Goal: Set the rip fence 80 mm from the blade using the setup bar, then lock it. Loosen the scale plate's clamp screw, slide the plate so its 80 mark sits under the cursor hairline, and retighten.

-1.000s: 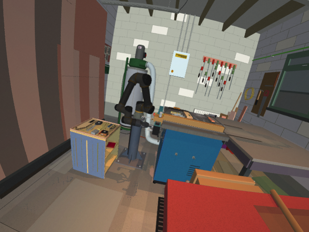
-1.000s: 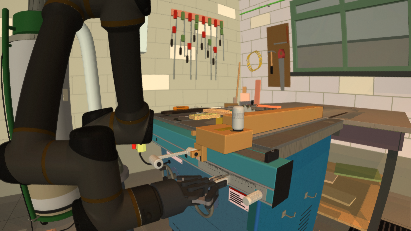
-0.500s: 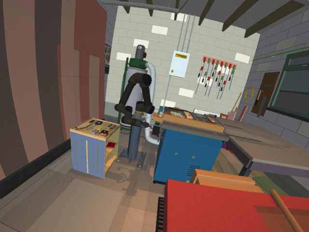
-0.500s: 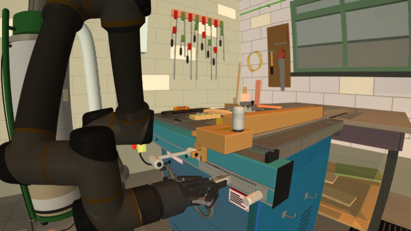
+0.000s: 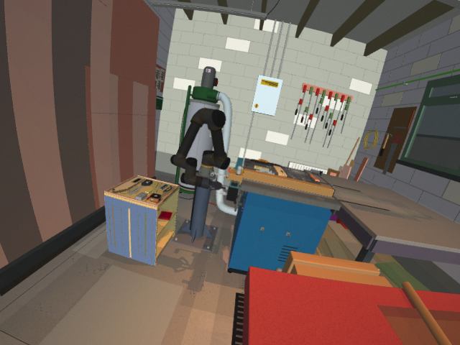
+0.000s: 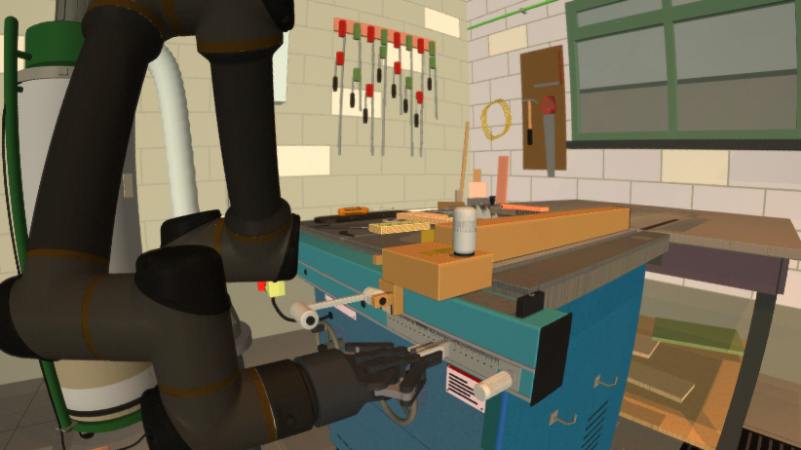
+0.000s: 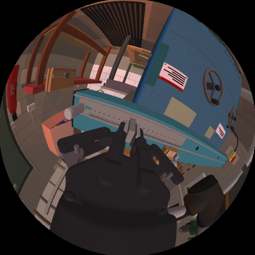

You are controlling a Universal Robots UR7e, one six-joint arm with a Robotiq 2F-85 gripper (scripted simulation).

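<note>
My gripper (image 6: 431, 354) (image 7: 131, 131) reaches level at the saw's front rail and is closed on a small grey tab (image 7: 130, 126) that sticks out from the scale plate (image 6: 456, 352) (image 7: 139, 127). The plate is a long grey strip of tick marks on the teal rail. The knurled clamp screw (image 6: 493, 385) (image 7: 75, 111) stands out of the rail further along, apart from my fingers. The orange rip fence (image 6: 504, 238) (image 5: 286, 178) lies across the table, its head (image 6: 437, 271) over the rail with a grey lock knob (image 6: 464, 230) upright on top. The cursor hairline is too small to tell.
The blue saw cabinet (image 6: 566, 358) sits just behind the rail, with handwheels (image 7: 212, 86) on its front. A white-knobbed lever (image 6: 305, 315) juts out above my wrist. A brown outfeed table (image 6: 722, 229) stands to the right, a tool cart (image 5: 139, 219) to the left of my base.
</note>
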